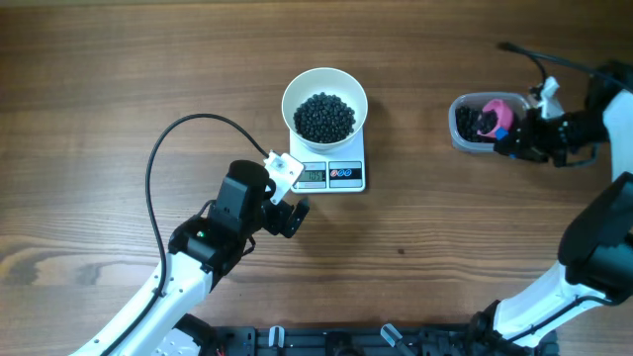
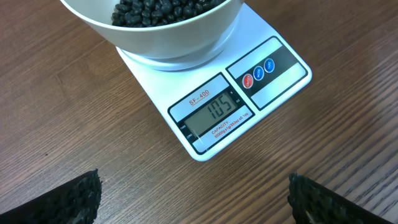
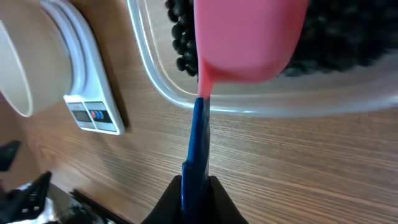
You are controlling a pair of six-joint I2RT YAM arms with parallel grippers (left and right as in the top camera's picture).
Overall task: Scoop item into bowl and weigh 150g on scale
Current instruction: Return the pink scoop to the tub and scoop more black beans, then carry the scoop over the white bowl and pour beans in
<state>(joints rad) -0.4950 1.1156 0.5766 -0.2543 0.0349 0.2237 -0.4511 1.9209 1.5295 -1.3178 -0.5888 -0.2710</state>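
The white bowl (image 1: 288, 102) stands on the white scale (image 1: 346, 176) and holds a heap of black beans (image 1: 324, 117). In the left wrist view the scale's display (image 2: 217, 109) reads 105 below the bowl (image 2: 168, 37). My left gripper (image 1: 292, 213) hovers open over bare table just in front of the scale, its fingers (image 2: 68, 202) wide apart. My right gripper (image 1: 516, 133) is shut on the blue handle (image 3: 199, 143) of a pink scoop (image 3: 249, 37). The scoop's head sits in the clear tub (image 3: 186, 99) among more beans (image 3: 180, 37).
The clear tub (image 1: 460, 124) sits at the right of the wooden table, well apart from the scale. A black cable (image 1: 163, 148) loops over the table left of my left arm. A dark rail runs along the front edge.
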